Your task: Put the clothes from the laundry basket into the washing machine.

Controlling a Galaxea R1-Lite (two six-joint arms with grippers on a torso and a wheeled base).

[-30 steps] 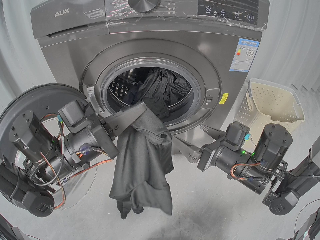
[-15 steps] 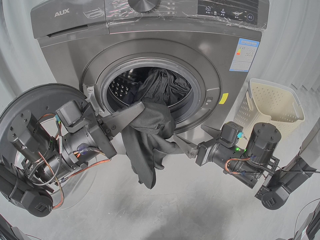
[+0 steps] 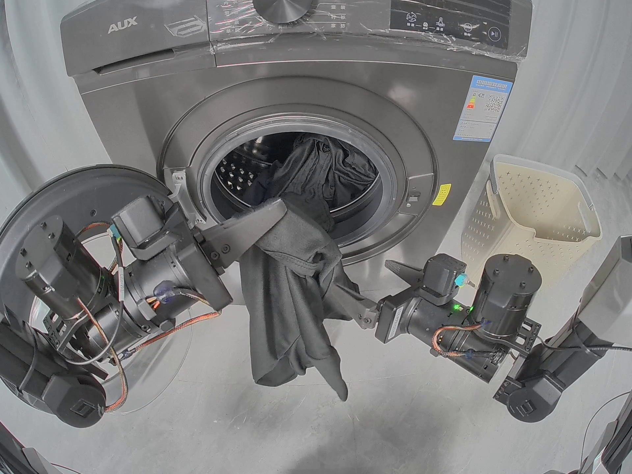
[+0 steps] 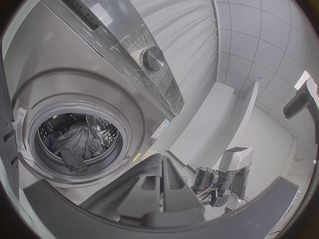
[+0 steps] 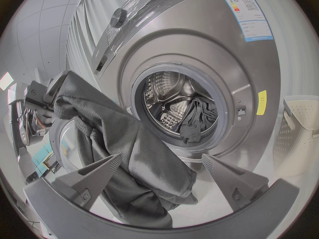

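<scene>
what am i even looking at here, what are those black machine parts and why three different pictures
This is a two-armed robot unloading a front-loading washing machine. One picture looks down from a camera on its head. The other two come from a camera on each wrist, so each shows that arm's own claw up close. The left claw is shut on a dark garment, which hangs in front of the machine's opening. The right claw is open, with the hanging cloth between its fingers. More dark clothes lie in the drum. The door is swung open on the robot's left, and a cream laundry basket stands on the floor to the machine's right.
</scene>
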